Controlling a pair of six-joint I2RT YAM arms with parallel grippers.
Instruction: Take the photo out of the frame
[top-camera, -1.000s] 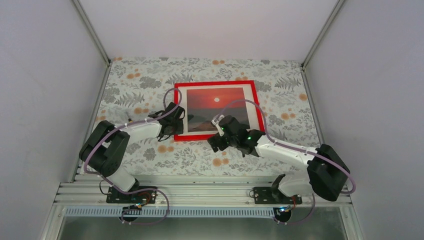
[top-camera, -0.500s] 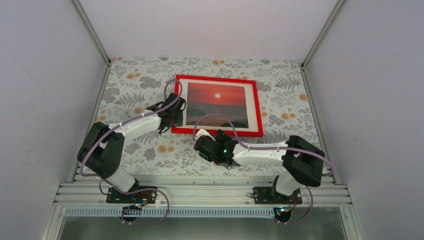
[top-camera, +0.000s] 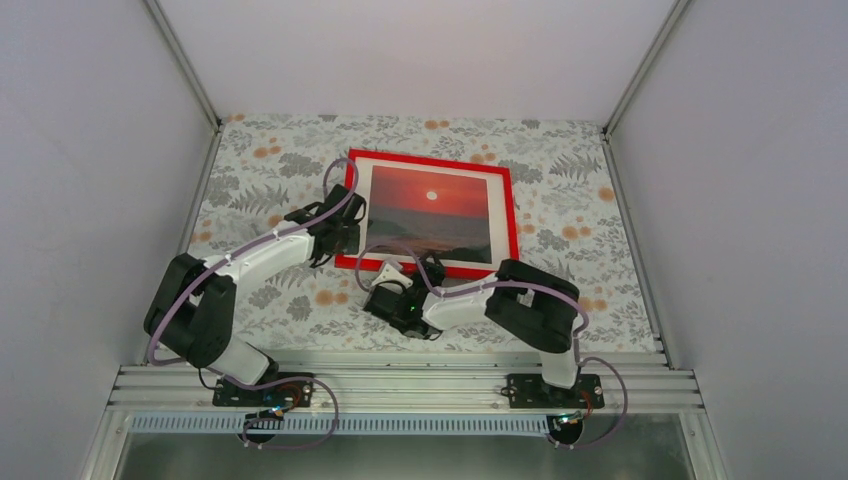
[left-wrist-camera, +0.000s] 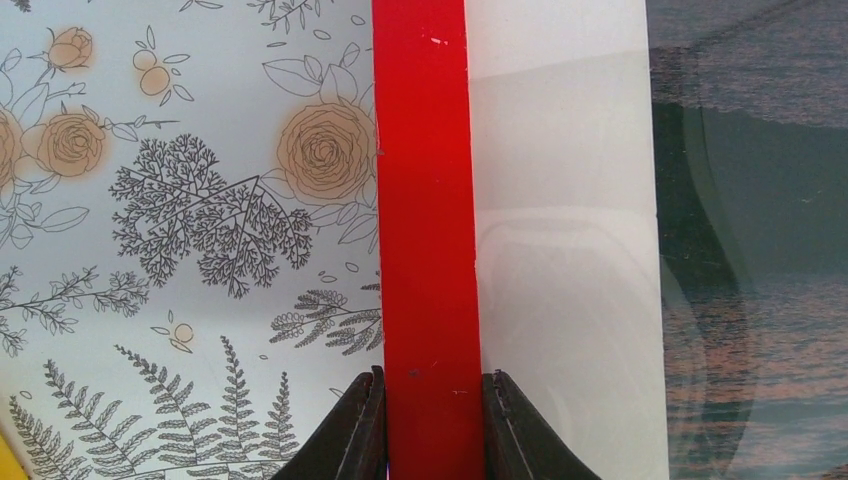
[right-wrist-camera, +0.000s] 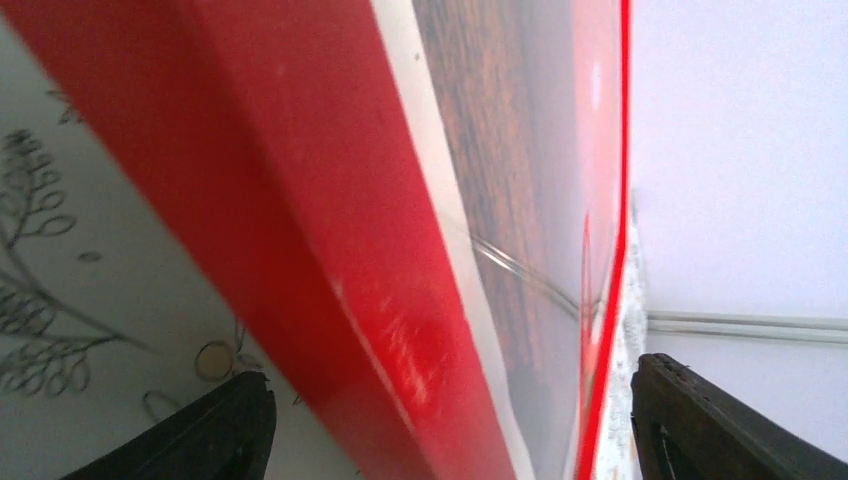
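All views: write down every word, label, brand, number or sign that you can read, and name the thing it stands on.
None: no word, label, brand, number or sign can be read in any view.
The frame, the photo and the tablecloth show only colour, picture and flower pattern.

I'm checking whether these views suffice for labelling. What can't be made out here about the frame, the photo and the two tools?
Back of the frame: faces down in every view.
Photo edges: under the white border; left wrist view crops the rest.
Right tool touching the frame or not: close-up blurred, too small from above.
Left tool fingers: mostly cut off by the bottom edge, left wrist view.
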